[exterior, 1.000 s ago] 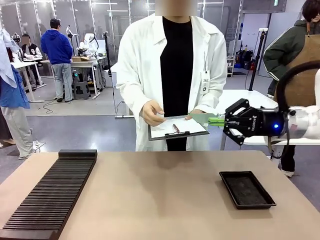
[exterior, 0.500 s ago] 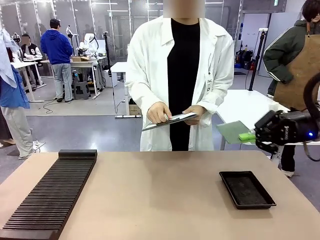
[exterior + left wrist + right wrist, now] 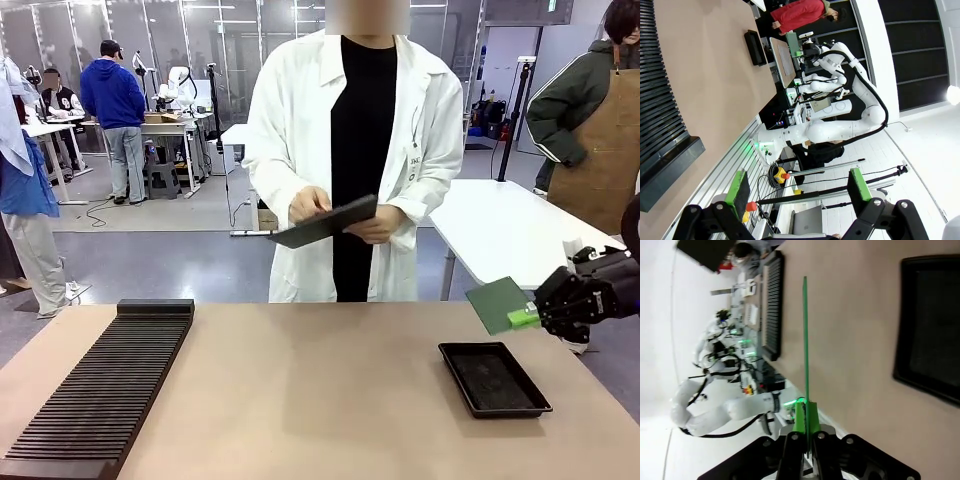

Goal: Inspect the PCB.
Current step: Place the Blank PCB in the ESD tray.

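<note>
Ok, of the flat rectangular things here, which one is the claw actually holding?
The green PCB: the right claw is shut on its edge, holding it above the table. The black tray lies on the table; the person holds the clipboard.

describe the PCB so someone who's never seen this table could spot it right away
Look at the table's right side, just above the black tray. There the right gripper pinches the PCB by one edge, in the air. It is thin, flat and green, unlike the person's dark clipboard.

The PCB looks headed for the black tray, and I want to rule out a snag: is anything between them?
Nothing visible. The right gripper, shut on the PCB, holds it in the air above the black tray's far end, apart from it. The tray looks empty, and the person's clipboard is farther back.
</note>
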Available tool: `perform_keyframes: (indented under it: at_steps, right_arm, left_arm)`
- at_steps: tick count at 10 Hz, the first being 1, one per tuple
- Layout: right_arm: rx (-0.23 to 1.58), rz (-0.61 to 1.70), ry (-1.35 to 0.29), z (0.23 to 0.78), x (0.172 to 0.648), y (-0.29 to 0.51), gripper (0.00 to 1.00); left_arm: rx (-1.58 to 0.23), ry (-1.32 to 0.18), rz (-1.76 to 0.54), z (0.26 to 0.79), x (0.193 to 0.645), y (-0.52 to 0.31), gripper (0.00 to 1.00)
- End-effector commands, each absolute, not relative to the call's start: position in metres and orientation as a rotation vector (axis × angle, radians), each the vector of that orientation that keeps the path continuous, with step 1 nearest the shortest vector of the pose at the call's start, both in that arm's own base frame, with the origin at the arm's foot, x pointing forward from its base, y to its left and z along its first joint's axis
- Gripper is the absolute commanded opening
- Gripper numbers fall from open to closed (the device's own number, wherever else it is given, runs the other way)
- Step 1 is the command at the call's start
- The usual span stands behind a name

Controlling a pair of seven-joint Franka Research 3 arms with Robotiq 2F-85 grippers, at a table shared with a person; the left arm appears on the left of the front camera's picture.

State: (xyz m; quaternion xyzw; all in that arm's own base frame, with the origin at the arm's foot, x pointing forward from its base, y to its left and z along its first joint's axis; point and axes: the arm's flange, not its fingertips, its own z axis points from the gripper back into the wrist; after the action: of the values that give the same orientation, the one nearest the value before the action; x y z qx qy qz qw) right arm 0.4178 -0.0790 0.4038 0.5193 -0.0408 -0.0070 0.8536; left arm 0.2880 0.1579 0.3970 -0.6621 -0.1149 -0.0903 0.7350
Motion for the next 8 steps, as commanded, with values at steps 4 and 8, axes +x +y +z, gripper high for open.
perform_keyframes:
  at_steps: [4, 8]
  right_arm:
    - [0.892, 0.053, -0.118, 0.347, 0.434, -0.067, 0.03]
    - [0.841, 0.041, -0.116, 0.318, 0.425, -0.065, 0.03]
  left_arm:
    - [-1.447, -0.247, -0.197, 0.401, 0.286, 0.158, 1.00]
    - [-1.447, -0.247, -0.197, 0.401, 0.286, 0.158, 1.00]
